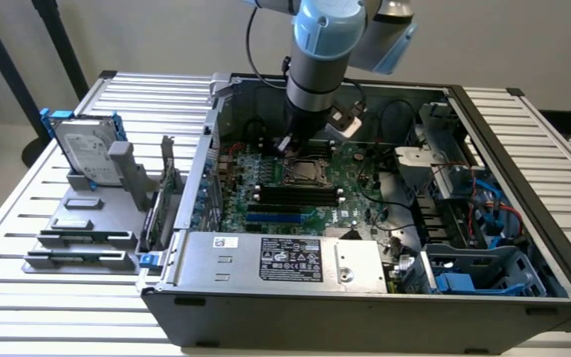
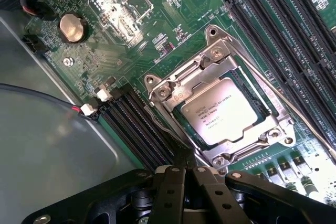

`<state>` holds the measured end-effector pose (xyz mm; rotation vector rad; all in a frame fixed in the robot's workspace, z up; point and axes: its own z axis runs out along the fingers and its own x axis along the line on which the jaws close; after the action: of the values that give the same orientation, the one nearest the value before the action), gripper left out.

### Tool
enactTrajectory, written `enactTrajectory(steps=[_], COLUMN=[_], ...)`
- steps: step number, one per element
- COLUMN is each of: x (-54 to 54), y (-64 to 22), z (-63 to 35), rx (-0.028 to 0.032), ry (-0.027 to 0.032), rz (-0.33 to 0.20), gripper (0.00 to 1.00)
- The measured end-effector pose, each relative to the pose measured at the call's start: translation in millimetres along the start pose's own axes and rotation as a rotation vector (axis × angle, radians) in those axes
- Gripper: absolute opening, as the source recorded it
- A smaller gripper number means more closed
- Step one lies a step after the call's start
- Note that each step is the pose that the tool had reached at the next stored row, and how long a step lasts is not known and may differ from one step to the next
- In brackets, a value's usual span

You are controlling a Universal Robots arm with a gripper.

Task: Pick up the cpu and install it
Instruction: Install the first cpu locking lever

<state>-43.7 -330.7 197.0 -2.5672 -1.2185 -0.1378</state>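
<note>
The gripper [image 2: 185, 174], nearest the wrist camera, had its fingers together and held nothing. On the slatted bench [image 1: 27, 216] stood the open computer case [image 1: 365, 297], with its green motherboard [image 1: 311, 197]. The cpu [image 2: 227, 110] sat in the socket's metal frame [image 2: 220, 98], just beside the gripper's tips.

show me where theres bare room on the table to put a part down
Free: slatted table on the exterior view's left of the grey holder rack, and the strip to the right of the computer case. Crowded: inside the case, where the gripper hangs by the cpu socket.
</note>
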Motion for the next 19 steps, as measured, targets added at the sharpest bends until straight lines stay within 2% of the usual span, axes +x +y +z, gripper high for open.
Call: enactTrajectory(steps=[7, 19], x=[1.3, 8.4], y=[0.2, 8.8], z=[0.2, -0.1], rx=[-0.0007, -0.0005], ry=[-0.0009, -0.0009], rz=[0.000, 0.000], gripper=[0.11, 0.11])
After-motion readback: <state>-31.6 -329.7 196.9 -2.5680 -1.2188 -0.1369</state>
